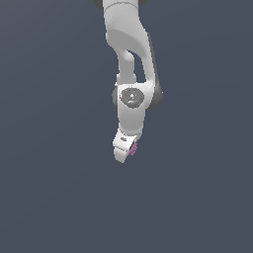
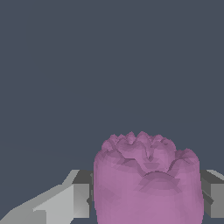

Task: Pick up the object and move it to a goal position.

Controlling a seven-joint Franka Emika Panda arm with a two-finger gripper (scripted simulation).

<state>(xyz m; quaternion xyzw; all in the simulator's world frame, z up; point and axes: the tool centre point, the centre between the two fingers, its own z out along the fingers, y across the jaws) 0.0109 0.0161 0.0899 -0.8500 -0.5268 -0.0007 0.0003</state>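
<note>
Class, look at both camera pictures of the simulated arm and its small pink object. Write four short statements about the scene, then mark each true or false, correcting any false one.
1. The pink bumpy object sits between the two fingers of the gripper. True.
2. The object is green and smooth. False: it is magenta-pink with a lumpy, berry-like top.
3. In the exterior view the object is much smaller than the white arm. True.
4. In the exterior view the gripper points upward, above the arm. False: it hangs at the arm's lower end, pointing down.
</note>
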